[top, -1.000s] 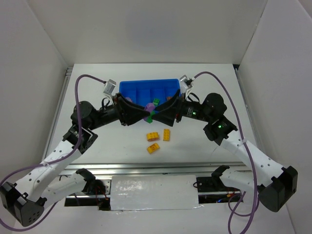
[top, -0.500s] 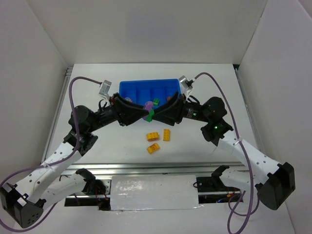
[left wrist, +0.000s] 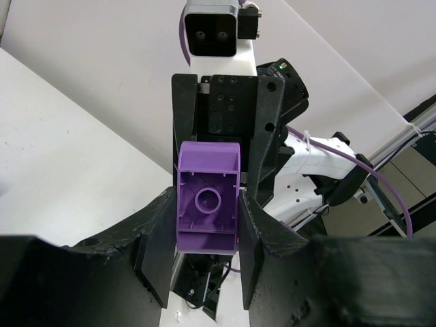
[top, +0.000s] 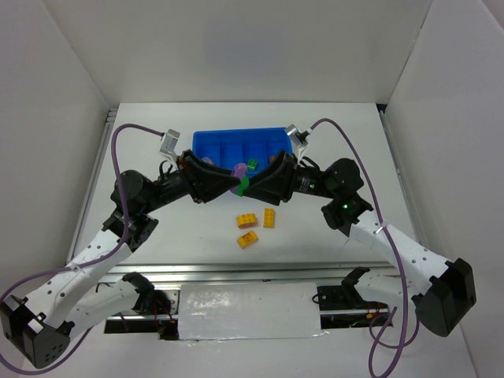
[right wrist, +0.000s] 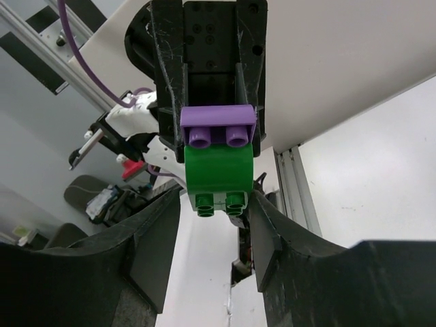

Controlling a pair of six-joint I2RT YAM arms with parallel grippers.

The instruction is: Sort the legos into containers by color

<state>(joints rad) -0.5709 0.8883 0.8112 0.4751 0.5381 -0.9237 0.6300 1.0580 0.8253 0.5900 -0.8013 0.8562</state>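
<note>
Left tool [left wrist: 208, 212]: you have it clamped on the purple brick [left wrist: 208, 204], a finger on either side, with the hollow underside facing the wrist camera.
Right tool [right wrist: 216, 199]: it has narrowed onto the green brick [right wrist: 216, 174], fingers against both its sides.
Held pair: the purple and green bricks are plugged together. Each tool grips one of them, raised just in front of the near wall of the blue tray [top: 206, 140].
Step in hand: as I judge it, you are set to pull the two apart so each colour can go to its own compartment.
Done so far: a second green brick [top: 252, 164] lies in a middle compartment. Something small sits in a compartment further left, but the arms hide too much to name it.
Left to do: three yellow bricks [top: 246, 220] [top: 269, 218] [top: 247, 240] lie loose on the worktop [top: 189, 236], near the tray but outside it. The held pair is unsorted too.
Progress: I judge you at most halfway.
</note>
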